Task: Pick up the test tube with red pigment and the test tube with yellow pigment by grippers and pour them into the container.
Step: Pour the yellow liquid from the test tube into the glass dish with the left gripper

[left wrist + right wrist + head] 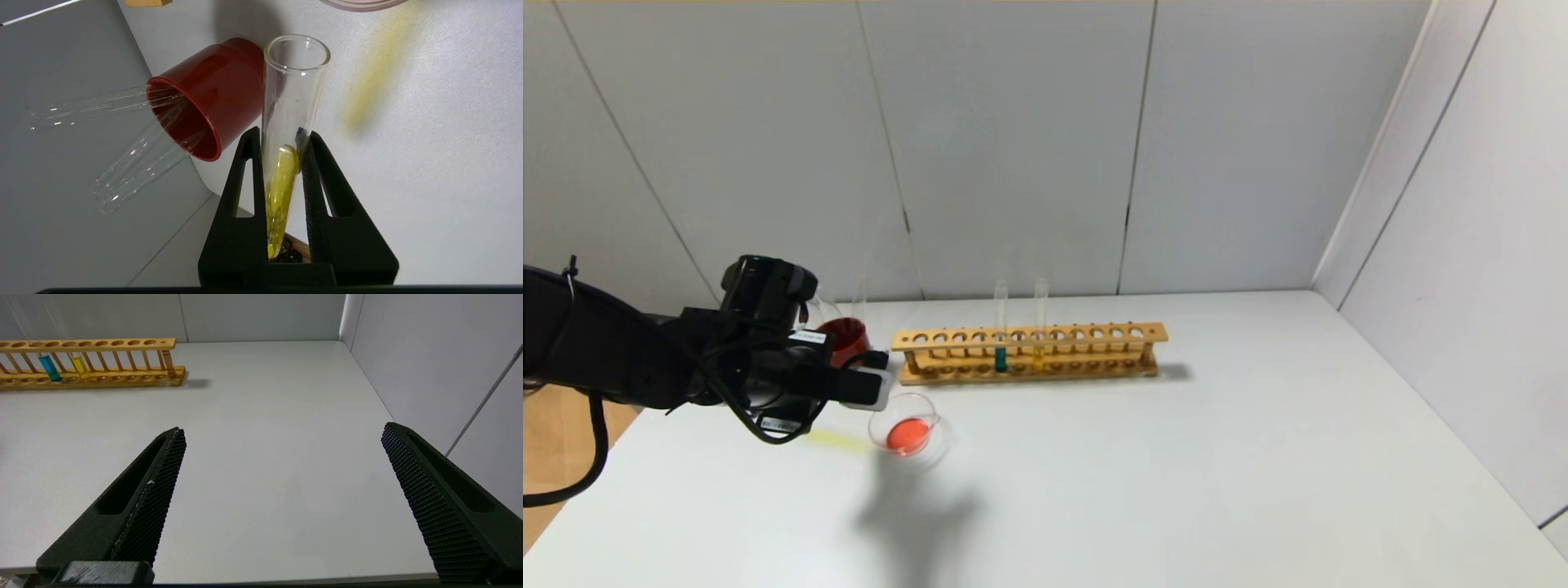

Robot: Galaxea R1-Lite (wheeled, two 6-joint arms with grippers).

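My left gripper [282, 136] pinches the yellow tube [286, 134], tipped level beside the glass dish [907, 431], which holds red liquid. I judge this the yellow pour; next the mouth must get over the dish rim and tilt further. Yellow-tinted shadow of the tube on the table [1217, 474]. Right gripper [282, 457] idle, spread wide.

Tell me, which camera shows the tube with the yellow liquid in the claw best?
The left wrist view. There the yellow tube fills the picture, pinched between the left gripper's black fingers, its open mouth pointing away. In the head view the arm hides it. The right wrist view shows only the rack and the open right gripper.
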